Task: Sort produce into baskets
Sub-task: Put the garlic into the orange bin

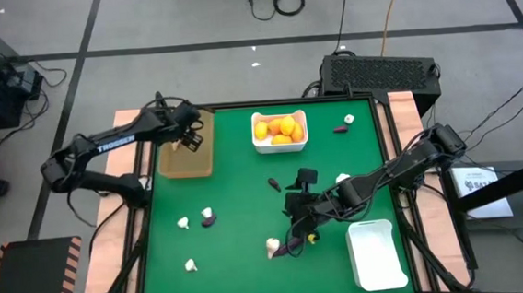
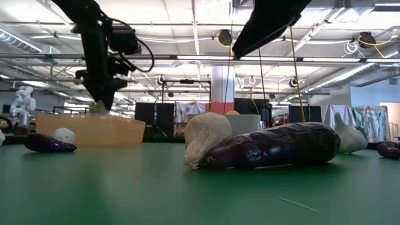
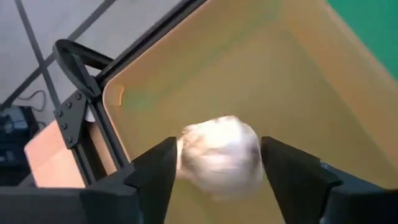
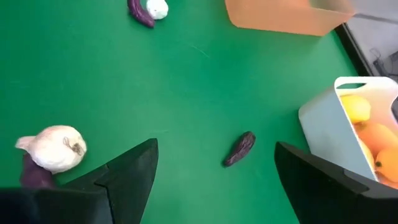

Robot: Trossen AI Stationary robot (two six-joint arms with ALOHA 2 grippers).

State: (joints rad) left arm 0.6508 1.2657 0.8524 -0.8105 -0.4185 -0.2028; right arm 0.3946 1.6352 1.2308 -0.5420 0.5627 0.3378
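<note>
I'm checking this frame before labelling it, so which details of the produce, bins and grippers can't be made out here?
- Garlic bulb between the left gripper fingers over the tan tray: blurred; touching or released, unclear.
- Tan tray's floor: low view shows only its wall.
- Eggplant: in the high view, partly hidden under the right gripper.
- Empty-looking white bin: unseen in other views.

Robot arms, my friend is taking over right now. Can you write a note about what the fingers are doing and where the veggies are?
Left gripper: over the tan tray, fingers apart, garlic bulb between them, just being let go.
Right gripper: open, empty, low over the green table.
Done: orange fruits in the white bin.
Left: other white bin is empty; eggplant and garlic lie touching; more garlic and purple pieces are scattered.
</note>
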